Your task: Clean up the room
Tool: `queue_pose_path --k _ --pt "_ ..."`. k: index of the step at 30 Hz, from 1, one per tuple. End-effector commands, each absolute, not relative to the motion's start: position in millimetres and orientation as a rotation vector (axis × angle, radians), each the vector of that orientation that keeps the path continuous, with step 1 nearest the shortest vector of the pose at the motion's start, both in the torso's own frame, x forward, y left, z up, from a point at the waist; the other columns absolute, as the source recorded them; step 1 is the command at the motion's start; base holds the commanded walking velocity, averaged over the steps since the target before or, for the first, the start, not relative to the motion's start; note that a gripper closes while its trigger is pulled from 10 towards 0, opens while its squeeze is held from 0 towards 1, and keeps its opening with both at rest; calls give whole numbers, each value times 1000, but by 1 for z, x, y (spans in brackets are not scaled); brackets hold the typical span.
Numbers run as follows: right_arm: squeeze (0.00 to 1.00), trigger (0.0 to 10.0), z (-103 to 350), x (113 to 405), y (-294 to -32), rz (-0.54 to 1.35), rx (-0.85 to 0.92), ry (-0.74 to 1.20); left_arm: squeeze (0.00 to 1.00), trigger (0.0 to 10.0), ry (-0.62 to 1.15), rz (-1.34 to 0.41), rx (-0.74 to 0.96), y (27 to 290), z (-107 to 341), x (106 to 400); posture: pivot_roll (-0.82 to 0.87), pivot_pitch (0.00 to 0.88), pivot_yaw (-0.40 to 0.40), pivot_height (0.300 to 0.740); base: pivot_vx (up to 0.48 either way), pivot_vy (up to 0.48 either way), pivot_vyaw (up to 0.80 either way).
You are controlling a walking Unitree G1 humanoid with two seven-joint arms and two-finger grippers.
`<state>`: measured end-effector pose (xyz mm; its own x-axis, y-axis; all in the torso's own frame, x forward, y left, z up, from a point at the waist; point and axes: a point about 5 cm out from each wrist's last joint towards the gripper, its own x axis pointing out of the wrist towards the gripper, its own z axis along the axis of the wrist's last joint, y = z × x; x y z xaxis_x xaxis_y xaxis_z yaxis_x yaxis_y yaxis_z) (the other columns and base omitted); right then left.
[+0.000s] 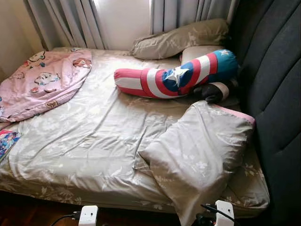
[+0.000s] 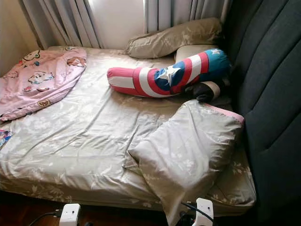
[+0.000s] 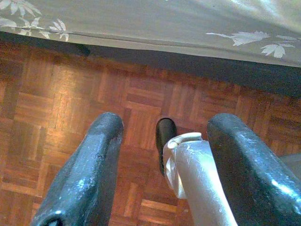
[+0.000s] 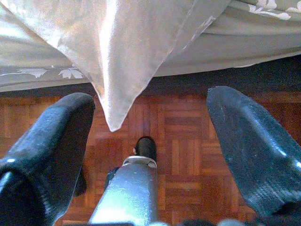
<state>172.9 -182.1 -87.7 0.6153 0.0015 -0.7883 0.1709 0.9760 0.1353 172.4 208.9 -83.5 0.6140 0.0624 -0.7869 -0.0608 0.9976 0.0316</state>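
Note:
A bed (image 1: 89,141) with a crumpled grey leaf-print sheet stands in front of me. A grey pillow (image 1: 197,153) hangs over its near right edge, its corner (image 4: 113,113) drooping toward the floor. A red, white and blue star bolster (image 1: 176,77) lies across the head end, with a second grey pillow (image 1: 181,37) behind it. A pink cartoon blanket (image 1: 42,82) is bunched at the far left. Both arms hang low by the bed's front. My left gripper (image 3: 167,125) is open over the parquet. My right gripper (image 4: 153,99) is open just below the pillow corner.
A dark padded headboard (image 1: 277,94) runs along the right side. Grey curtains (image 1: 70,21) and a window close off the far side. A colourful printed item (image 1: 7,141) lies at the left edge. Wood parquet floor (image 3: 61,84) runs under the bed's front.

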Motion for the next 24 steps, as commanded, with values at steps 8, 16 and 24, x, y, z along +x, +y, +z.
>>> queue_pose_path --k 8,16,24 --pt "0 10000 -88 172 -183 -103 208 903 0 10000 912 66 2 207 -85 171 92 12 -19 740 307 0 0" --pt "0 10000 -88 173 -183 -105 209 899 0 10000 877 50 6 204 -81 179 92 20 -18 740 115 0 -340" --pt "0 10000 -86 175 -182 -111 227 867 0 10000 747 51 6 199 -65 206 91 26 -15 740 0 0 0"
